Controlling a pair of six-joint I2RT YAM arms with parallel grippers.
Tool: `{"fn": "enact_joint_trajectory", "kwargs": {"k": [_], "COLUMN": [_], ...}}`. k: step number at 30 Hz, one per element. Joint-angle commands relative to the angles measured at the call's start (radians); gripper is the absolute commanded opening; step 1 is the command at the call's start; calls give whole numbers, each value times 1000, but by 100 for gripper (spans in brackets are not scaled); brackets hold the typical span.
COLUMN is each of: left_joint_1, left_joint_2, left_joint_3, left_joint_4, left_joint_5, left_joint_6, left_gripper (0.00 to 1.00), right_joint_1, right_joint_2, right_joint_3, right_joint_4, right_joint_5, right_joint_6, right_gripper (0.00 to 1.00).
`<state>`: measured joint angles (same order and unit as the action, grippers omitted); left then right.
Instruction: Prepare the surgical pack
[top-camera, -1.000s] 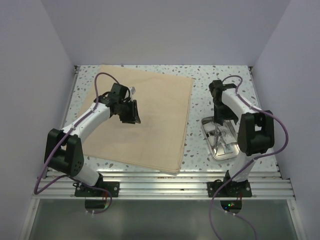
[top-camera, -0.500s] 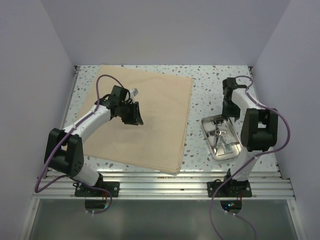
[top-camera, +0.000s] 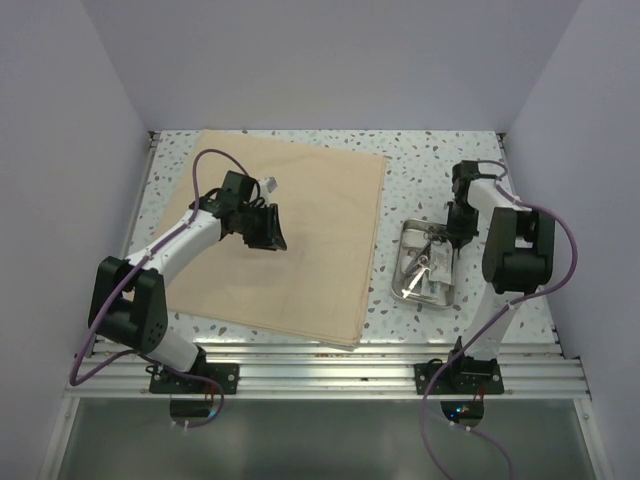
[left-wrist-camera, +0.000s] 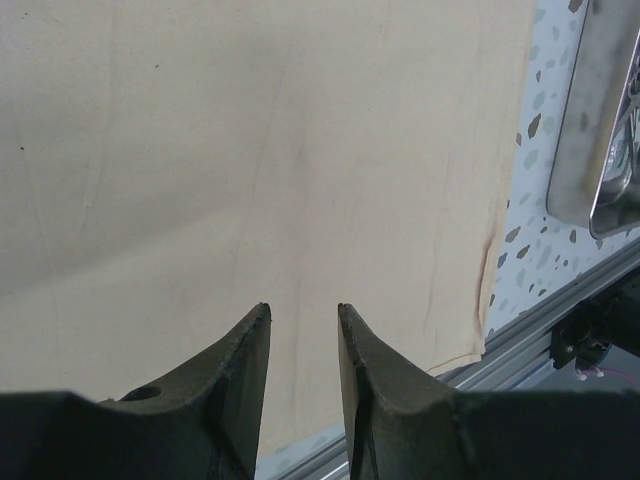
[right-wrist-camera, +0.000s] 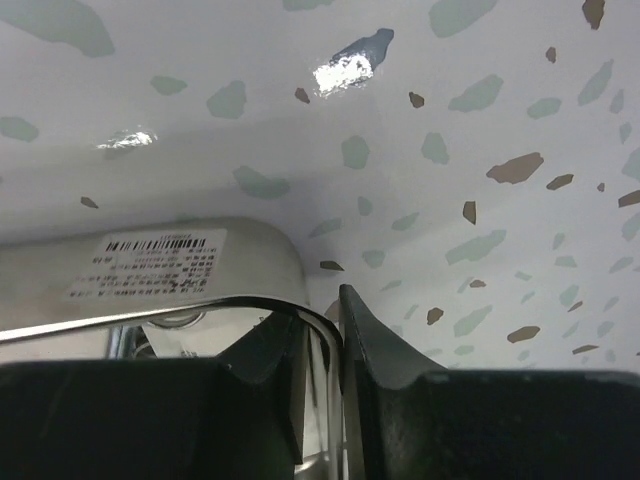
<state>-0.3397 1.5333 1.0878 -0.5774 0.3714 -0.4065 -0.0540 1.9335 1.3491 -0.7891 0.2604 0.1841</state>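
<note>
Gripping (top view): pinching the tray (top-camera: 402, 272) by its 1 o'clock corner with right gripper (top-camera: 452, 238) jaws, on desk (top-camera: 420, 170) at 3 o'clock of the cloth (top-camera: 310, 240); probably next, lifting level and carrying toward 9 o'clock onto cloth.
Left wrist: left gripper (left-wrist-camera: 303, 310) jaws parted, empty, over bare cloth; cloth edge at 3 o'clock, tray beyond.
Right wrist: tray rim clamped between jaws; bare desk open toward 12 o'clock.

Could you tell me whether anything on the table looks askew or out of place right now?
Yes: the tray sits flat but slightly askew on the desk, its far corner pinched at the rim by the right gripper.
</note>
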Motion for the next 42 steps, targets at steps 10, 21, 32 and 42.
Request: {"fn": "enact_joint_trajectory", "kwargs": {"k": [10,21,32,42], "left_joint_1": [13,11,13,11], "left_joint_2": [-15,13,48,62], "left_joint_3": [4,46,107,118], "left_joint_4": [5,-19,-39,-36], "left_joint_5": [34,37,17,20], "left_joint_6": [-15,-34,-40,-38], "left_gripper": [36,35,34,34], "right_joint_1": [-76,-84,-102,-135], "right_joint_2": [76,110,0,-71], "right_joint_3": [82,127,133,91], "right_joint_4": [-35,-216,-269,-268], "right_joint_5": [-96,-242,-332,-391], "right_joint_6": [37,172,244,252], "right_gripper": [0,0,0,0]}}
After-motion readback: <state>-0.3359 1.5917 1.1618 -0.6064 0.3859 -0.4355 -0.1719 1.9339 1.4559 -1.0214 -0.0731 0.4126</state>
